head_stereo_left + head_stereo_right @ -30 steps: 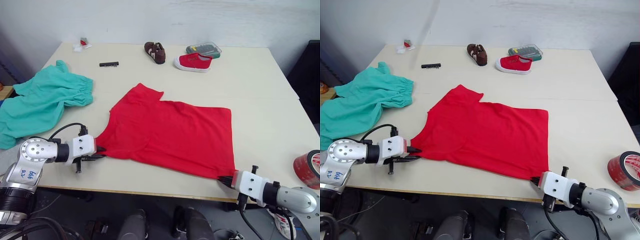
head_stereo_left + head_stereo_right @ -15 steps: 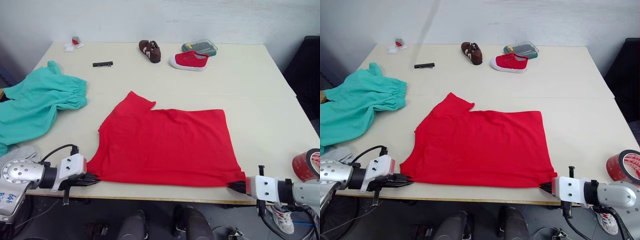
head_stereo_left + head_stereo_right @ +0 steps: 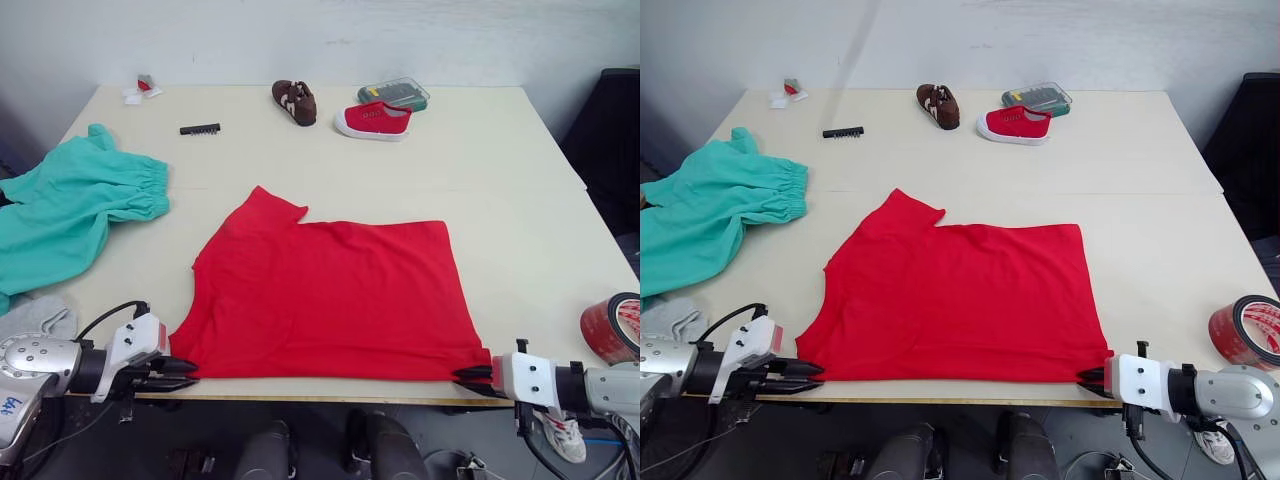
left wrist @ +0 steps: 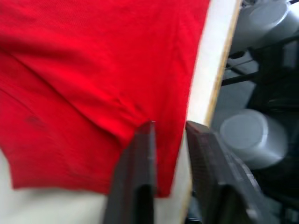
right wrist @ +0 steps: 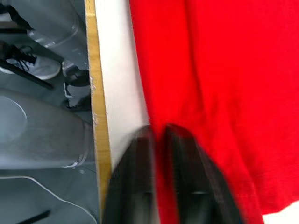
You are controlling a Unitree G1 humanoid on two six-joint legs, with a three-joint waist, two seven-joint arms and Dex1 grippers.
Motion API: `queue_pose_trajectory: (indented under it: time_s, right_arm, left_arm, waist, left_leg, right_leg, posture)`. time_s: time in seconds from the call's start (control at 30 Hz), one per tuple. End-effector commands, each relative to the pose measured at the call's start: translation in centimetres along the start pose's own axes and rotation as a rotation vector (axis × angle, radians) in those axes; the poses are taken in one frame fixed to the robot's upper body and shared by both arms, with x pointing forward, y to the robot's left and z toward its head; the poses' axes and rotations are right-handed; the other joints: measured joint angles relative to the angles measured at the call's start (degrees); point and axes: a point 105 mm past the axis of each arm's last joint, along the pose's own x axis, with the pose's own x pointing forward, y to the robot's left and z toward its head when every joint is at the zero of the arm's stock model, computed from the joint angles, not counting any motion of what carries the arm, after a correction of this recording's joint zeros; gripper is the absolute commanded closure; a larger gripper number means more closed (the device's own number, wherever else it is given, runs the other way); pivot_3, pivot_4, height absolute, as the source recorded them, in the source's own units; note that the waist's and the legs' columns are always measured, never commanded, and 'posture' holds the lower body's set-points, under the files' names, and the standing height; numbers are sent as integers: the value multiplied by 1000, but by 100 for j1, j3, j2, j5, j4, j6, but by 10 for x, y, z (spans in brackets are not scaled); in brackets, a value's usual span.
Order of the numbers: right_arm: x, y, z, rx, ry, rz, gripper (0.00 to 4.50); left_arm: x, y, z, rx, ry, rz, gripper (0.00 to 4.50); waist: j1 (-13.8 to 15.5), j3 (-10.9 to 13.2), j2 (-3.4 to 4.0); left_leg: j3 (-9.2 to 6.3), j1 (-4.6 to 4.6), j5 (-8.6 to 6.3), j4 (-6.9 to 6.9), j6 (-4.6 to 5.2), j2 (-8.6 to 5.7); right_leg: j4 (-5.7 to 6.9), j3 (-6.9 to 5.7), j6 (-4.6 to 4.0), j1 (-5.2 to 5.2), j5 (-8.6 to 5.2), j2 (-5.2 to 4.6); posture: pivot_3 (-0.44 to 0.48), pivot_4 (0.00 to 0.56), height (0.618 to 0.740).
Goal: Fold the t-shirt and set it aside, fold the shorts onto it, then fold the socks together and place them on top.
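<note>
The red t-shirt (image 3: 330,295) lies flat, one long side along the table's front edge. My left gripper (image 3: 188,374) sits at the shirt's near left corner, fingers parted, the cloth's edge just ahead of them. At the near right corner my right gripper (image 3: 460,380) also stands open, a narrow gap between its fingers over the red cloth (image 5: 210,70). The teal shorts (image 3: 70,205) are bunched at the table's left side. A grey sock (image 3: 35,320) lies by the left edge below the shorts.
At the back stand a brown shoe (image 3: 293,100), a red canvas shoe (image 3: 372,120) and a clear case (image 3: 395,92). A black strip (image 3: 200,128) lies back left. A red tape roll (image 3: 612,328) sits at the right edge. The table edge (image 5: 96,107) runs beside the right fingers.
Both grippers dragged the t-shirt's near corners toward the front edge, flattening it, then parted their fingers off the cloth. The camera view shifted slightly.
</note>
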Motion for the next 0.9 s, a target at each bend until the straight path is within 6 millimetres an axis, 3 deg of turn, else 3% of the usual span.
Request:
queue_pose_trajectory:
  time_s: [0.03, 0.13, 0.27, 0.4, 0.57, 0.7, 0.9]
  right_arm:
    - [-8, -4, 14, 6, -36, -24, 2529]
    - [-14, -6, 27, 87, -92, -21, 1461]
    - [-26, -18, 45, 195, -170, -44, 1449]
    - [-34, -38, 61, 294, -260, -105, 1449]
    - [-29, -66, 68, 353, -294, -183, 1449]
    - [-19, -103, 66, 381, -293, -305, 1449]
    - [0, -146, 59, 419, -261, -401, 1449]
  left_arm:
    - [-7, 2, 7, 16, 0, 8, 2258]
    - [-13, 8, 13, 0, -24, 21, 1266]
    - [-25, 6, 28, -93, -96, -24, 14]
    - [-39, 20, 51, -183, -231, 4, 14]
    - [-45, 68, 81, -235, -389, 181, 14]
    - [-35, 113, 93, -250, -423, 360, 14]
    - [-13, 144, 103, -202, -389, 448, 14]
  waist:
    - [2, 1, 1]
    - [6, 2, 1]
    - [2, 7, -5]
    - [-4, 9, -3]
    - [11, 12, -5]
    - [5, 17, -16]
    - [-32, 23, -29]
  left_leg:
    - [0, 0, 0, 0, 0, 0]
    - [-1, 0, -1, 0, 1, 0]
    - [-4, -3, 0, 0, 2, 2]
    - [-3, -3, -2, 1, 3, 1]
    - [-4, -3, 4, 3, -3, -1]
    - [5, -5, 26, 8, -37, -9]
    - [30, -23, 31, 9, -36, -15]
  right_leg:
    - [0, 1, 0, 0, 0, 0]
    - [1, 3, 0, -2, 0, 0]
    - [2, 3, 0, -3, 0, 0]
    - [1, 5, 0, -3, 0, 0]
    - [10, 5, 2, -4, 2, 0]
    - [18, 10, 9, -6, 7, -1]
    - [40, 24, 14, -32, 10, 1]
  posture:
    - [0, 150, 740]
    - [0, 150, 740]
    - [0, 150, 740]
    - [0, 150, 740]
    - [0, 150, 740]
    - [0, 150, 740]
    - [0, 150, 740]
